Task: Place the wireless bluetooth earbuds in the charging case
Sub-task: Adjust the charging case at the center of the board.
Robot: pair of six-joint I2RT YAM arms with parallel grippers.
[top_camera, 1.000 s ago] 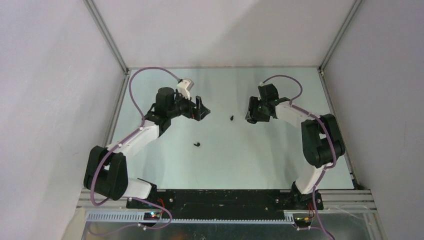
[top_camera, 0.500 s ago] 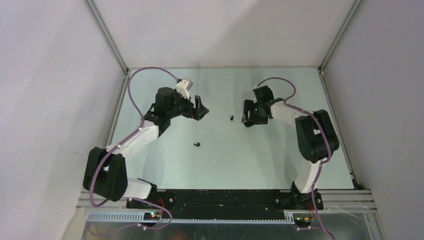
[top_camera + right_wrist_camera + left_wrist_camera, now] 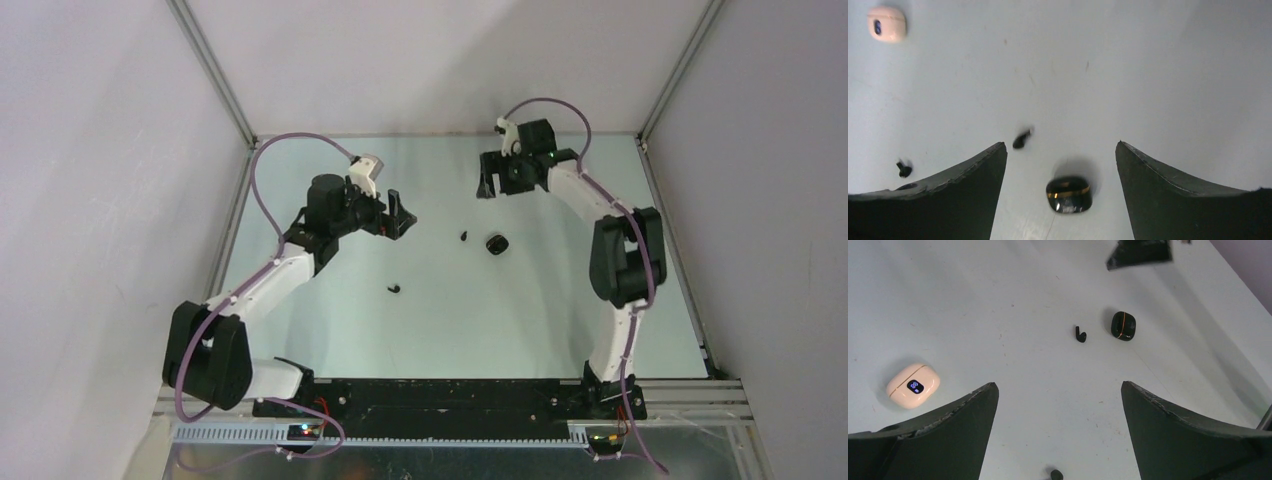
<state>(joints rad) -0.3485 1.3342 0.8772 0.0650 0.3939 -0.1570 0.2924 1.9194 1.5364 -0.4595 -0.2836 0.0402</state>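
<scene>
A black charging case (image 3: pixel 496 243) with a gold band lies closed on the table, also seen in the right wrist view (image 3: pixel 1069 193) and the left wrist view (image 3: pixel 1123 325). One black earbud (image 3: pixel 463 236) lies just left of it (image 3: pixel 1022 139) (image 3: pixel 1080 334). A second black earbud (image 3: pixel 395 288) lies nearer the front (image 3: pixel 904 169) (image 3: pixel 1055 473). My right gripper (image 3: pixel 487 188) (image 3: pixel 1060 144) hangs open, raised behind the case, holding nothing. My left gripper (image 3: pixel 402 214) (image 3: pixel 1059 385) stands wide open and empty, left of the earbuds.
A cream-white case (image 3: pixel 913 386) with a lit display lies closed on the table to the left, also visible far off in the right wrist view (image 3: pixel 886 22). White walls and metal rails (image 3: pixel 235 210) close in the table at the sides and back.
My right gripper has opened, let go of the black case and drawn up and back. The case now lies on the table. The left arm has barely moved.
</scene>
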